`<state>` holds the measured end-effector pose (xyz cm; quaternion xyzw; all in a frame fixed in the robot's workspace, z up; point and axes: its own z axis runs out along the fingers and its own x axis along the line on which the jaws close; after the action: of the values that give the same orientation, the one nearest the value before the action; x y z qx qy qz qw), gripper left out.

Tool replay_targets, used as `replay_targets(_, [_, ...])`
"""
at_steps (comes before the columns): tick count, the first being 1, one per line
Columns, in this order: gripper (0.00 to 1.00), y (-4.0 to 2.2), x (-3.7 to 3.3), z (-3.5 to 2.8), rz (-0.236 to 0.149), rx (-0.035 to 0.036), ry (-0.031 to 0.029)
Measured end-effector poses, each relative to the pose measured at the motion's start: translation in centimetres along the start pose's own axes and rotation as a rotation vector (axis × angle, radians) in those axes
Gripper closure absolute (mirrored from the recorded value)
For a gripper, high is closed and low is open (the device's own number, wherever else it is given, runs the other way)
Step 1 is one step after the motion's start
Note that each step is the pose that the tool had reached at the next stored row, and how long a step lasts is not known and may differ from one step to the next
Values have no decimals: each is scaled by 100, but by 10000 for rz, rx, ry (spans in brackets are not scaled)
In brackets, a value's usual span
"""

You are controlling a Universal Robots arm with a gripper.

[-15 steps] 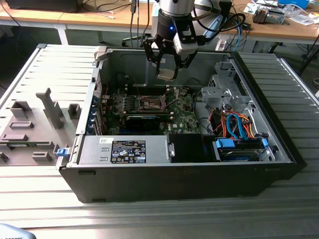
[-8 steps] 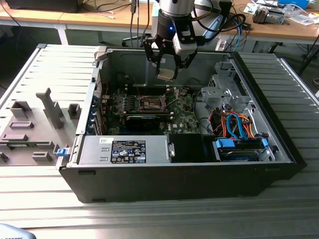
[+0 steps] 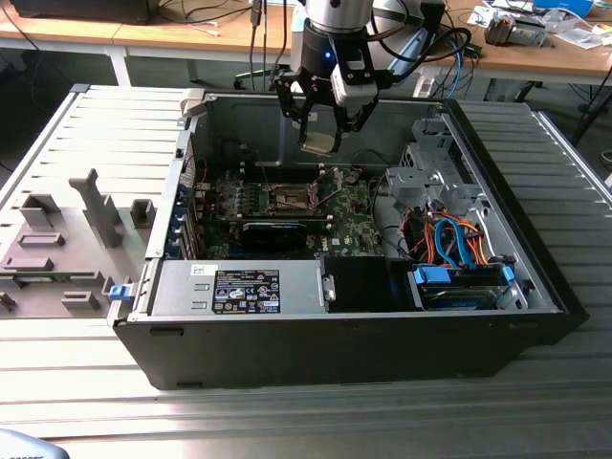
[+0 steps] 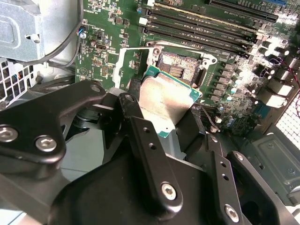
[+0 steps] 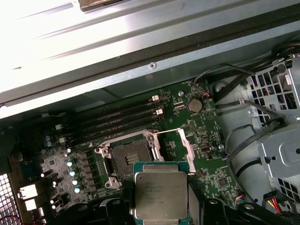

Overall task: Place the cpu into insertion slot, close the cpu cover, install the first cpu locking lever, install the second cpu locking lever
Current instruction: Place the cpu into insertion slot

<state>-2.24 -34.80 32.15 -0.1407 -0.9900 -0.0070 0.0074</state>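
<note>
1. Pinches the cpu (image 4: 166, 101) in the hand (image 3: 327, 126), fingers (image 4: 140, 133) pressed in on two opposite edges, metal lid facing the wrist cameras.
2. Hangs in the air above the open computer case (image 3: 535, 239) standing on the ribbed table (image 3: 574, 382), near the case wall opposite the grey power supply box (image 3: 239, 287), apart from everything below.
3. Leaves the insertion slot (image 5: 129, 157) bare on the green motherboard (image 3: 354, 229) at the middle of the case floor, with its dark contact field uncovered.
4. Shows the cpu cover (image 5: 190, 152) swung open just beside the slot, clear of the opening.
5. Looks light, thin and fully stiff, a metal-lidded plate on a green base. Judged unlikely to flex under this pinch.
6. Seems smooth along the sides, so probably prone to slipping or tipping in a loose grip. Judged to want firm, even pressure on both edges.
7. Appears best taken exactly as now, by the rim only and away from the underside contacts. Leaves the lid and the corners free for lining up with the socket frame.
8. Counts as fragile where it meets the slot. Judged to tolerate no sliding, dropping or skewed seating, since the fine contacts there would likely bend.
</note>
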Motion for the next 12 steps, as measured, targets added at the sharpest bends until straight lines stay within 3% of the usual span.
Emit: replay_targets(12, [45,0,0,3,77,14,-5])
